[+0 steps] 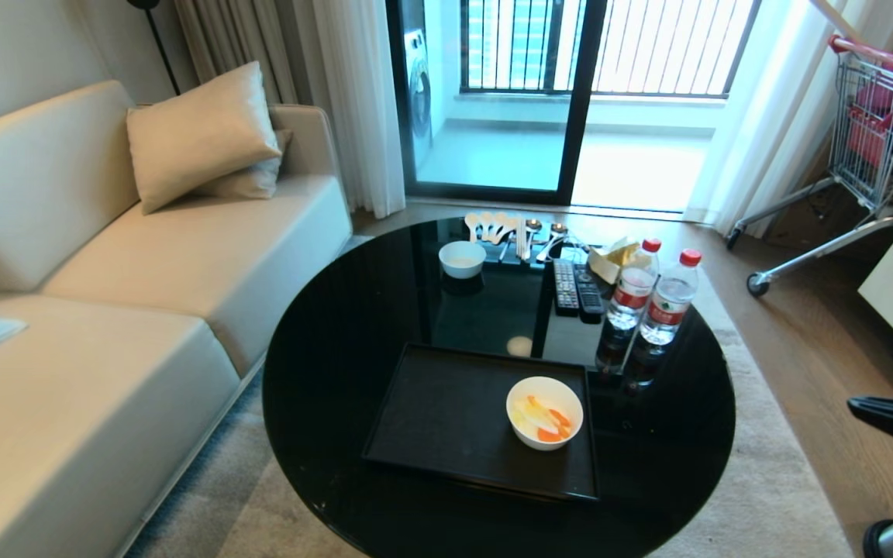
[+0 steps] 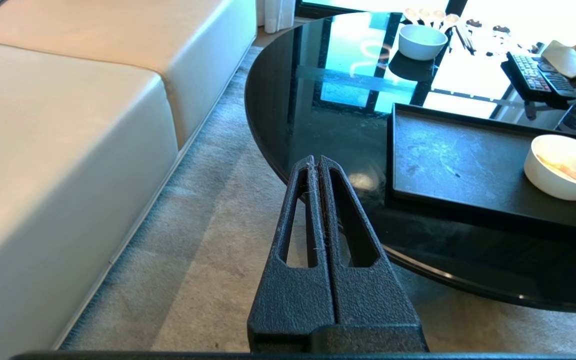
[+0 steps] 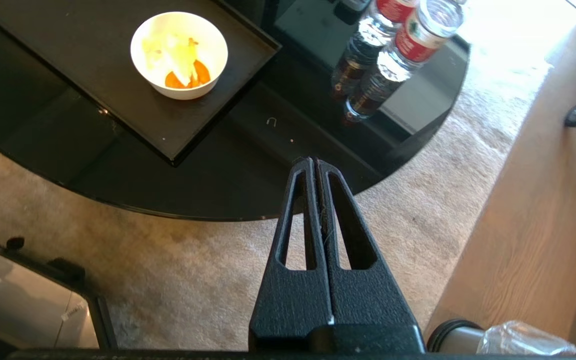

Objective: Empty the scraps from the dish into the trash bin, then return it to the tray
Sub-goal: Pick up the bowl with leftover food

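The right end effector (image 3: 315, 162), closed and empty, hangs beside the tray (image 1: 446, 418); next it must open and grasp the dish (image 1: 544, 412).

A round, glossy black table (image 1: 338, 372) stands on a pale rug (image 1: 772, 496) beside a cream sofa, carrying a black tray (image 1: 446, 418) at its near side. At the far edge lie a small white bowl (image 1: 462, 258), a row of spoons (image 1: 493, 226) and other cutlery, with two remotes (image 1: 577, 287) and a crumpled yellowish wrapper (image 1: 614, 258) just to the right. Two red-capped water bottles (image 1: 652, 298) stand upright side by side near the right edge, beyond the tray's far right corner.
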Robot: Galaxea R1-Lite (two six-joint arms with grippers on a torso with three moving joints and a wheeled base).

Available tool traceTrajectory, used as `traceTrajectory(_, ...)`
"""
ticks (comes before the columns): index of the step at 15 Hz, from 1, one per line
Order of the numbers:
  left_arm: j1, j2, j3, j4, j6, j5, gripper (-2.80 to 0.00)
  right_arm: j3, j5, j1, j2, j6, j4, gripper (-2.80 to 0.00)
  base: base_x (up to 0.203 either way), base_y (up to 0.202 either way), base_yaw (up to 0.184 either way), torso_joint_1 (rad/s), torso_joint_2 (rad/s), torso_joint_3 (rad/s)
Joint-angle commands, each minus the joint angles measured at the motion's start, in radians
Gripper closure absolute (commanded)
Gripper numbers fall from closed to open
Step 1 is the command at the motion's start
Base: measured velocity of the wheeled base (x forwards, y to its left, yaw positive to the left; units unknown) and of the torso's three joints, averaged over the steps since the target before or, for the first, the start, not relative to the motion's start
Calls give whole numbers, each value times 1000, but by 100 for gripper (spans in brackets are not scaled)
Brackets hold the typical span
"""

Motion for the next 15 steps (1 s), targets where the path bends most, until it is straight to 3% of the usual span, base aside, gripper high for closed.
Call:
traceTrajectory(1, 0, 0, 0, -1, -1, 0, 0, -111, 2, 48, 196, -13, 30, 0, 0, 0, 0, 0, 0, 0)
traceTrajectory(4, 0, 0, 0, -1, 0, 0, 0, -226, 3, 84, 348, -12, 72, 0, 0, 0, 0, 0, 0, 0)
traceTrajectory(6, 0, 0, 0, -1, -1, 0, 0, -322, 3, 116, 450, 37, 124, 0, 0, 0, 0, 0, 0, 0)
traceTrajectory(11, 0, 0, 0, -1, 0, 0, 0, -584, -4, 233, 706, 369, 356, 0, 0, 0, 0, 0, 0, 0)
traceTrajectory(14, 0, 0, 0, -1, 0, 0, 0, -643, -7, 303, 807, 570, 388, 0, 0, 0, 0, 0, 0, 0)
traceTrajectory(15, 0, 0, 0, -1, -1, 0, 0, -652, -17, 308, 829, 599, 391, 0, 0, 0, 0, 0, 0, 0)
